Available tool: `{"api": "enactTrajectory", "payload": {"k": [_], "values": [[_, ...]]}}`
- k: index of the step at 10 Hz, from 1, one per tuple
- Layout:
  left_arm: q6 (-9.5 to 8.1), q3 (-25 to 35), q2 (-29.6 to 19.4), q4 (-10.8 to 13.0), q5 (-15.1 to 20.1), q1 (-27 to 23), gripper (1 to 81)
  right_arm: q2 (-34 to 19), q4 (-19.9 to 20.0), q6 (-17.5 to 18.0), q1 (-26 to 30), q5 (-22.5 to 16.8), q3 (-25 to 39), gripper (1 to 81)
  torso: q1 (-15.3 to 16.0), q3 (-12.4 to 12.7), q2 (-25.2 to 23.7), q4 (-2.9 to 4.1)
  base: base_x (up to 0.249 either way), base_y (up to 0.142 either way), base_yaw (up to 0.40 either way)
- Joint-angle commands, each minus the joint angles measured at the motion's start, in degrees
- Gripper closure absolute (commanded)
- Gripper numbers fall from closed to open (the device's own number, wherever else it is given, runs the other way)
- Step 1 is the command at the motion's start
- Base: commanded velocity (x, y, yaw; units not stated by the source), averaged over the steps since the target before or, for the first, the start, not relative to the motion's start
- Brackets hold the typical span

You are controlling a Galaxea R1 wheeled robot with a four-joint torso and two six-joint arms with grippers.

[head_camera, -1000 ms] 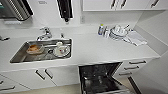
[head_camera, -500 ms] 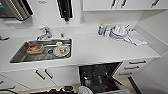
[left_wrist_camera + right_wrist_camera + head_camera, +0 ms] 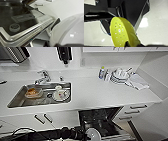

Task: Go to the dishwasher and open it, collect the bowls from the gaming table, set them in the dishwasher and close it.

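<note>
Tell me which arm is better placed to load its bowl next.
Left, probably: its pale bowl hangs right at the open dishwasher. The right arm's yellow-green bowl hangs over the floor, beside dark robot parts.

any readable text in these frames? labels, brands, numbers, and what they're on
None readable.
Bottle on the counter by the stacked white dishes: its label is a blur, no letters to make out.
Dark detergent panel on the inside of the open dishwasher door: has markings, too blurred to read.
Yellow-green bowl at the right gripper: pale speckles, no lettering.
Dark wall unit above the sink: no visible text.
</note>
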Motion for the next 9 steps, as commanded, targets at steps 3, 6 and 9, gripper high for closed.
{"api": "enactTrajectory", "payload": {"k": [3,6,9], "values": [[-1.39,-2.8,4.4,-1.4,4.9,-11.3,81.1,-1.5,-0.4,0.1,-0.9,-2.6,0.7,81.1,0.0,-4.3,0.0,0.00,0.000,0.000,0.000],[-4.38,-3.1,6.3,-1.0,6.4,-16.3,81.1,-1.4,-0.4,0.1,-0.9,-2.2,0.8,81.1,0.1,-4.7,0.1,0.00,0.000,0.000,0.000],[-4.47,-6.6,10.6,-1.0,7.8,-18.5,81.1,-1.3,-0.3,0.1,-0.9,-2.2,0.8,81.1,0.1,-5.8,0.1,0.00,0.000,0.000,0.000]]}}
